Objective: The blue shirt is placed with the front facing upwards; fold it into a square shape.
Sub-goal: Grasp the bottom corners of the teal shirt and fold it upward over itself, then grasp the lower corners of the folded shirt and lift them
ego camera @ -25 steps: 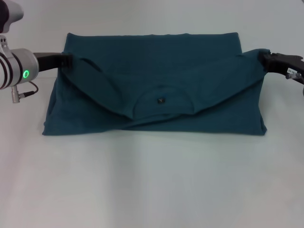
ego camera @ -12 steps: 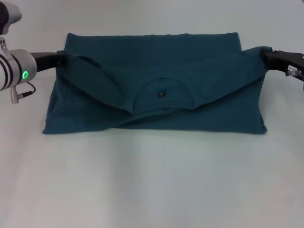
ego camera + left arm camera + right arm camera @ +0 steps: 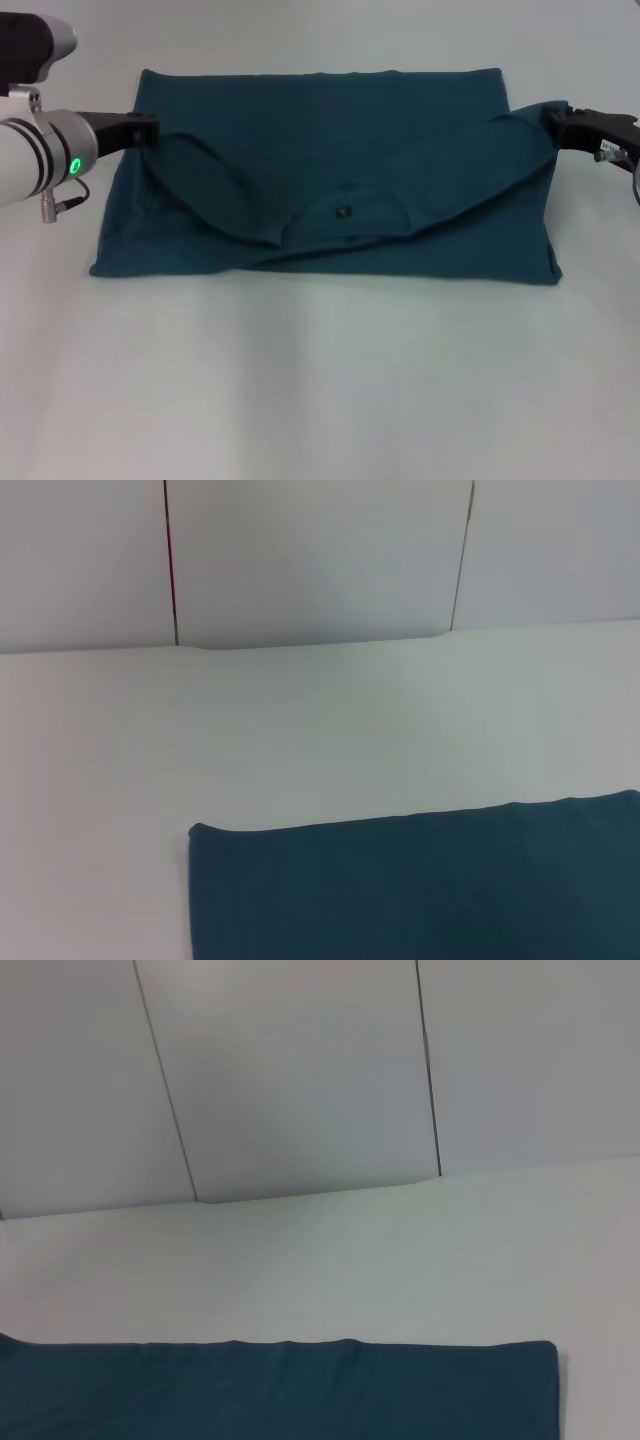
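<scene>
both grippers are clamped on the blue shirt on the table, left gripper and right gripper holding its top corners. looks mid-fold; next they let go of that edge.

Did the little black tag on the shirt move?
Yes. The black label sits slightly nearer the blue shirt's front folded edge than half a second ago, so the neckline has sagged toward the robot.
</scene>
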Robot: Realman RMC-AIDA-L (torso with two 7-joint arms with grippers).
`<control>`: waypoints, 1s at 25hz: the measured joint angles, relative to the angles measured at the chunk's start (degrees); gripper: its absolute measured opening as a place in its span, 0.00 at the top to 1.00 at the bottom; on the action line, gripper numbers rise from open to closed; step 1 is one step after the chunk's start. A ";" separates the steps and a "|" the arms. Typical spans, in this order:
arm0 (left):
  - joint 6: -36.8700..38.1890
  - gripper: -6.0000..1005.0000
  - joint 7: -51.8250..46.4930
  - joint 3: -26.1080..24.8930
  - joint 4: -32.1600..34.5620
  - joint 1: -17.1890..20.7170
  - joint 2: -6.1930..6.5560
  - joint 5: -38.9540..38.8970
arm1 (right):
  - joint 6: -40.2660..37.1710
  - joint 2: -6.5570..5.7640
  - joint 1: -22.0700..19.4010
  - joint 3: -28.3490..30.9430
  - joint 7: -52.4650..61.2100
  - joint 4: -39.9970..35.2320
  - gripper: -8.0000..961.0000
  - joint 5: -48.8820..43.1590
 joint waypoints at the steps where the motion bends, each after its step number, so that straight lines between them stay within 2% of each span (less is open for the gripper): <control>1: -0.13 0.91 0.00 0.12 0.01 0.01 -0.07 0.00 | 0.12 0.01 0.01 0.00 0.00 0.00 0.85 0.00; 5: -1.02 0.84 0.01 0.22 0.05 0.34 -0.42 0.17 | 0.86 0.23 0.03 0.14 -0.70 0.00 0.81 0.57; 11: -2.91 0.72 -0.05 0.27 0.05 0.90 -1.03 0.01 | 1.84 1.75 -0.41 -0.02 -8.49 -0.01 0.77 7.94; 13: -3.06 0.68 -0.17 0.28 0.05 1.01 -1.07 0.00 | 2.05 1.87 -0.45 -0.06 -9.39 0.00 0.76 8.90; 16: -3.07 0.57 -0.41 0.27 0.05 1.18 -1.07 0.00 | 3.72 1.95 -0.15 -0.09 -9.52 -0.01 0.54 8.99; 21: -2.04 0.35 -1.60 -0.40 0.03 1.36 -0.88 0.00 | 5.59 1.97 0.22 -0.09 -9.11 -0.01 0.30 8.99; 24: 1.60 0.20 -4.67 -0.49 -0.94 1.71 0.06 -0.01 | 5.08 1.97 0.14 -0.36 -8.35 -0.21 0.30 8.98; 25: 3.55 0.20 -5.81 -0.52 -1.64 1.97 0.49 -0.16 | 4.47 1.91 -0.07 -0.78 -7.68 -0.39 0.30 8.98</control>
